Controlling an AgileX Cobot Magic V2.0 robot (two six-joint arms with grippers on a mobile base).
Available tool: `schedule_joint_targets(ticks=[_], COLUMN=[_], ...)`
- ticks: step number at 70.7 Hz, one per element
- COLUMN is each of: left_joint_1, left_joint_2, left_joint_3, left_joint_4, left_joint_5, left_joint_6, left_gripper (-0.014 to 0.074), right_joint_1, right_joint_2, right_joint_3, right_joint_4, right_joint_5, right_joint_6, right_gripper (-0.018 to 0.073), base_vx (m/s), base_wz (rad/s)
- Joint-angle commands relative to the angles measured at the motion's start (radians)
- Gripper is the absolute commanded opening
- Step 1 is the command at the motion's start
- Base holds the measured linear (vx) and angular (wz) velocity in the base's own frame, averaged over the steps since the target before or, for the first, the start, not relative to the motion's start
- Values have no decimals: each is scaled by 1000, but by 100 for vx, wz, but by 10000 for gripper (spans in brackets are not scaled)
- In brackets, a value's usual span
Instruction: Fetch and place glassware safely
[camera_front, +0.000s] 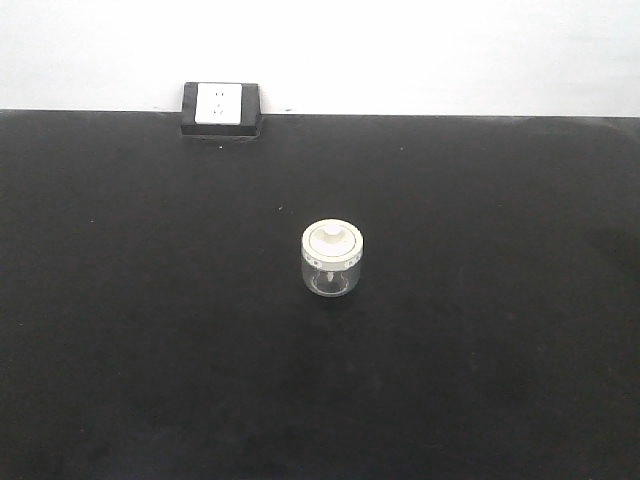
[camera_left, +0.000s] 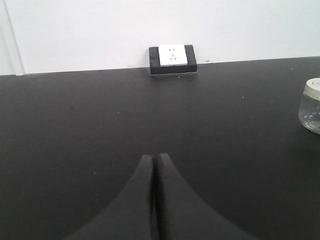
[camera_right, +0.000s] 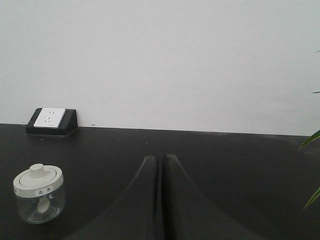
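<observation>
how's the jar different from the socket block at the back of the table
The jar is round with clear glass walls and a cream-white knobbed lid; the socket block is boxy and opaque, a black base with a white face. The jar stands out near the middle of the table, while the socket block sits at the far edge against the wall. The jar stands taller and narrower; the socket block is low and wide. Both rest on the black surface, untouched by either hand.

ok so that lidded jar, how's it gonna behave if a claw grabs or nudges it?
The jar looks like clear glass, so probably rigid, slick and breakable if squeezed hard or dropped. It is squat and upright on the flat table, so a nudge would likely slide it, not tip it. The lid may just rest on top and could lift off.
</observation>
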Motion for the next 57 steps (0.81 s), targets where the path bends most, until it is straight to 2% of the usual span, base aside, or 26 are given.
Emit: schedule_joint_targets(ticks=[1, 10, 19, 24, 39, 43, 50, 57], left_joint_1=[-1, -1, -1, -1, -1, -1, -1, -1], left_joint_2=[-12, -12, -12, -12, -12, -12, -12, -12], left_joint_3=[29, 29, 29, 29, 29, 29, 29, 29], left_joint_4=[-10, -10, -10, -10, -10, -10, -10, -10], left_joint_5=[-75, -75, -75, -75, -75, -75, -75, -75], left_joint_6=[-4, -4, -4, -4, -4, -4, -4, -4], left_gripper=[-7, -7, -7, -7, -7, -7, -7, -7], right_joint_1=[-5, -5, -5, -5, -6, -9, -51, -117], right_joint_2=[9, 9, 9, 9, 9, 9, 9, 9], right_joint_3=[-27, -27, -27, -27, -27, -26, 6, 57], right_joint_4=[-15, -9, 85, 192, 560, 633, 742, 815], right_joint_5=[-41, -42, -48, -44, -41, -41, -77, -121], right_joint_6=[-1, 0, -50, -158, -608, -689, -762, -763], right_gripper=[-3, -3, -3, -3, -3, -3, -3, -3], base_vx=[0, 0, 0, 0, 0, 0, 0, 0], base_wz=[0, 0, 0, 0, 0, 0, 0, 0])
